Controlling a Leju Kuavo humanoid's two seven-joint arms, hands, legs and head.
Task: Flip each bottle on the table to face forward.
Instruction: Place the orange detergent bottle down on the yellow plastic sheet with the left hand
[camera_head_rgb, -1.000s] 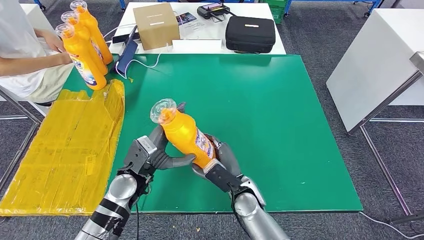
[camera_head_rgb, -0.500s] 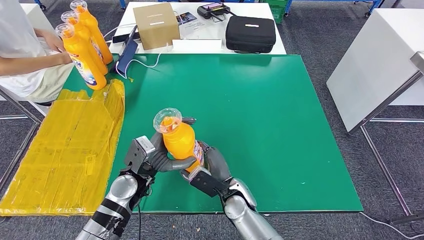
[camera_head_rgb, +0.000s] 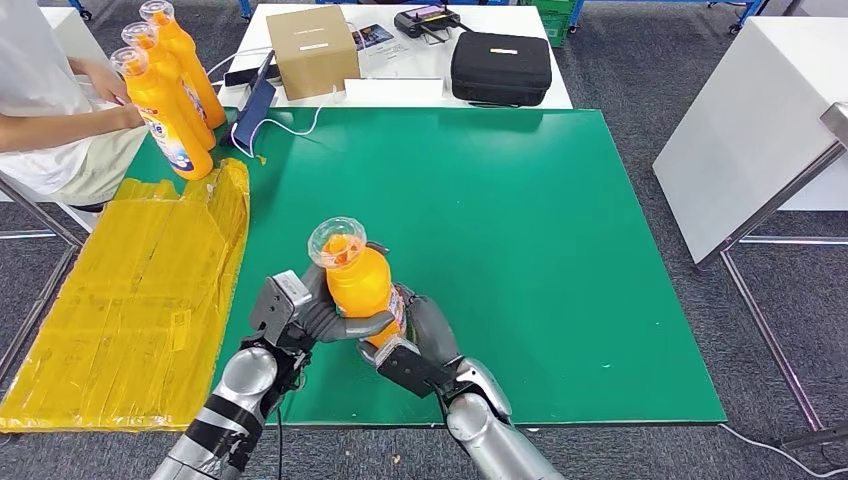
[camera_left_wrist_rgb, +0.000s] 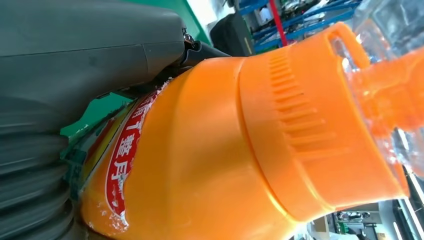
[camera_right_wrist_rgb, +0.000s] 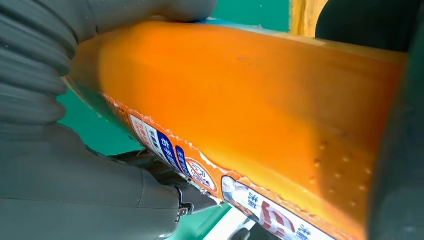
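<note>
An orange bottle (camera_head_rgb: 358, 282) with a clear cap is held nearly upright above the front of the green table (camera_head_rgb: 520, 200), its label facing right. My left hand (camera_head_rgb: 300, 312) grips it from the left, thumb across its front. My right hand (camera_head_rgb: 415, 340) holds its lower body from the right. Up close, the left wrist view has the orange bottle (camera_left_wrist_rgb: 240, 140) with its ribbed collar and red label, and the right wrist view has the bottle's (camera_right_wrist_rgb: 250, 105) side and label edge. Three more orange bottles (camera_head_rgb: 165, 85) stand at the table's far left corner.
A person (camera_head_rgb: 45, 110) sits at the far left with hands by the three bottles. Yellow sheeting (camera_head_rgb: 140, 290) covers the table's left side. Behind it, a white table carries a cardboard box (camera_head_rgb: 312, 50) and a black case (camera_head_rgb: 500, 68). A white table (camera_head_rgb: 760, 120) stands right.
The bottle has been tipped from a lean toward the far left to nearly upright, and my right hand has shifted left around its base. Over the last half second almost nothing moved.
</note>
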